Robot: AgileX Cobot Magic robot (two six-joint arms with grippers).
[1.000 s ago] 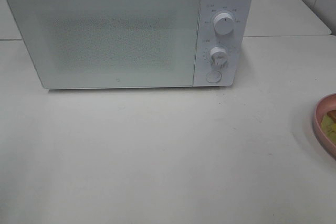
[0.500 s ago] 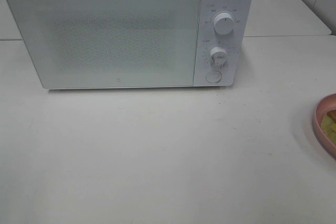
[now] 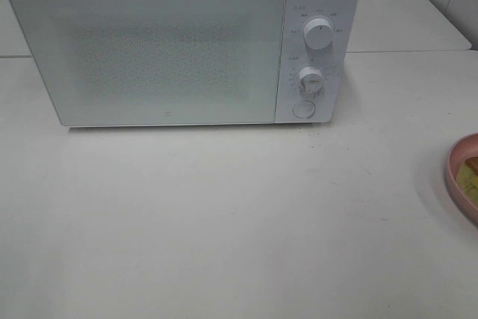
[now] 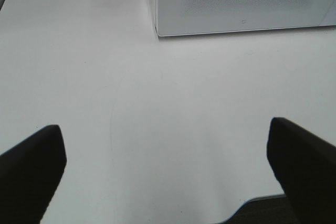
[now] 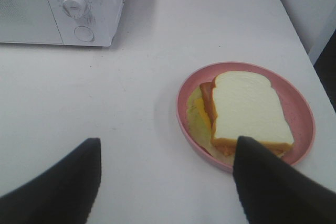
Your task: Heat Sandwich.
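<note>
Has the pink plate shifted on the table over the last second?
No. In the high view the pink plate sits at the same spot at the right edge, unchanged relative to the microwave.

Microwave: you see a white microwave [image 3: 183,42] at the back of the bench [image 3: 224,222], door closed.
Controls: its panel at your right carries two knobs [image 3: 319,35] and a round button [image 3: 303,109] below them.
Plate: a pink plate [image 3: 457,184] is cut off by the right edge, well apart from the microwave.
Sandwich: only a tan and yellow-green sliver of the sandwich [image 3: 470,173] shows on it.
</note>
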